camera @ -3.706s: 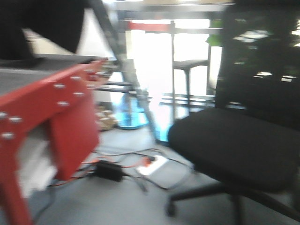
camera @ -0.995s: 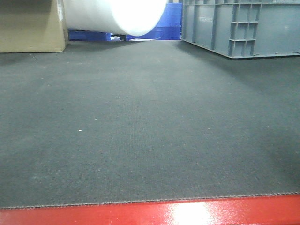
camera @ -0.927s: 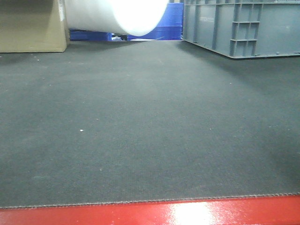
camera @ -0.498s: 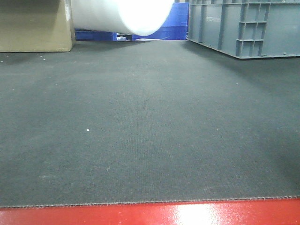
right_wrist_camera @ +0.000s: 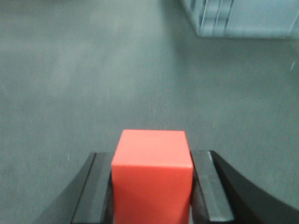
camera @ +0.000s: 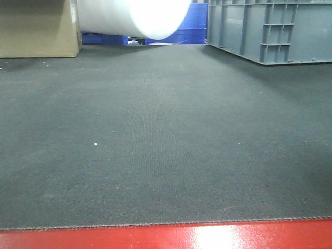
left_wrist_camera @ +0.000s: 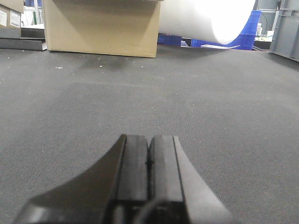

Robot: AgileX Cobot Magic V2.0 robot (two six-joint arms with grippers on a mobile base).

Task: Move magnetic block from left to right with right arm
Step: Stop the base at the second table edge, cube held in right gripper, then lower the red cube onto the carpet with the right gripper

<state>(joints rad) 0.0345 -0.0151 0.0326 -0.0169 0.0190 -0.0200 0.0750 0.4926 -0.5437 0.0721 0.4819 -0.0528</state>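
The right gripper (right_wrist_camera: pixel 152 186) clamps the red block (right_wrist_camera: pixel 152 179) between its fingers, above the grey mat (right_wrist_camera: pixel 93 84). The left gripper (left_wrist_camera: pixel 148 161) is pressed closed, empty.

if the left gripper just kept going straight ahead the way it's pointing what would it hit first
Nothing close: ahead of the shut left gripper lies bare dark grey mat. Far off, roughly the big white roll; depth is unclear.

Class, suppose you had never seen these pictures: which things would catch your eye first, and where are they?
The red block stands out, clamped between the right gripper's black fingers in the right wrist view. Next comes the white roll at the far end of the dark mat, between a cardboard box and a grey crate.
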